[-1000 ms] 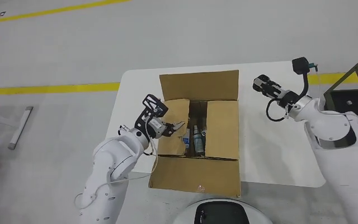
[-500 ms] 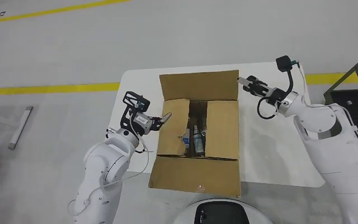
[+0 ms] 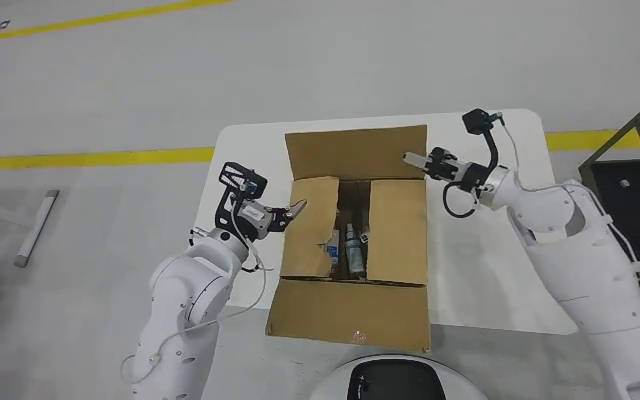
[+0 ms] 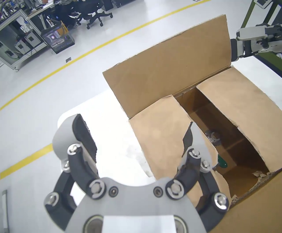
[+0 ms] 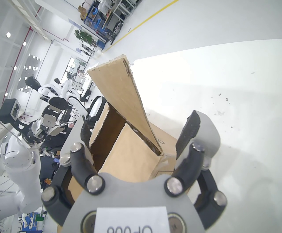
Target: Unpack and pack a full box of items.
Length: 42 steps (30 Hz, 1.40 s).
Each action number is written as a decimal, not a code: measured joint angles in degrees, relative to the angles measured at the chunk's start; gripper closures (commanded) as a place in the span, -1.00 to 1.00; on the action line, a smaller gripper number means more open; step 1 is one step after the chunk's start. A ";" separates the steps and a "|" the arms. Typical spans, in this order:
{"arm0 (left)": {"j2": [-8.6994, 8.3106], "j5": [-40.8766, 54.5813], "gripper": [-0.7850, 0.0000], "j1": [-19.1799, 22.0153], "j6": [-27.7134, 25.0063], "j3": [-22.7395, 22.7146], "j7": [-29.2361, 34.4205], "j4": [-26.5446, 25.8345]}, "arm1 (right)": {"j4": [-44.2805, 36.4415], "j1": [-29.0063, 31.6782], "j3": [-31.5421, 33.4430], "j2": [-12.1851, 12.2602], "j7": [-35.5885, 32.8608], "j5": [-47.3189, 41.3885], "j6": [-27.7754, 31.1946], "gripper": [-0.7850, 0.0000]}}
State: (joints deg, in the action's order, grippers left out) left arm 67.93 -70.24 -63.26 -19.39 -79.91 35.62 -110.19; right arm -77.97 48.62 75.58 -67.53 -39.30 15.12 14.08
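- Since a second ago the right arm has swung in from the worktop's right side to the box's far right corner; the left arm has drawn back off the left inner flap toward the left, then held its place
- box (image 3: pixel 350 300) sits mid-worktop (image 3: pixel 490 280); its far flap (image 3: pixel 355 152) is raised and its near flap (image 3: pixel 350 312) is folded out toward the robot; the left inner flap (image 3: pixel 308 225) and right inner flap (image 3: pixel 398 230) lie over the opening with a gap between them, and a bottle (image 3: pixel 354 250) and other items show through it
- left end effector (image 3: pixel 290 213) has its jaws spread and holds nothing; it is at the outer edge of the left inner flap, contact not clear
- right end effector (image 3: pixel 415 160) is likewise spread and empty; in the right wrist view the far flap's side edge stands between its jaws, neither pad plainly touching
- step in hand, by my reading: opening the box, the unpacking proper not yet begun, since the inner flaps bar most of the opening
- next move calls for catching the far flap by its side edge with the right end effector; the cardboard looks thin and ragged at the edges, so it may spring back or tear
- worktop is white with rounded corners and faint specks; it stands on a pale glossy floor (image 3: pixel 300 60) crossed by a yellow line (image 3: pixel 100 157)
- room beyond: office chairs (image 4: pixel 92 15) and benches in the left wrist view; shelving (image 5: pixel 103 11) and a potted plant in the right wrist view
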 measured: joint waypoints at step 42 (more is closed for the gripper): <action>0.00 -0.01 -1.00 0.00 0.00 0.00 0.00 0.00 | 12.35 -10.09 2.03 1.17 5.15 5.23 10.19 -1.00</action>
State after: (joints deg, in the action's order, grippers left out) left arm 67.93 -70.24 -63.26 -19.39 -79.91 35.62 -110.19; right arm -65.62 38.53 77.61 -66.35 -34.15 20.36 24.27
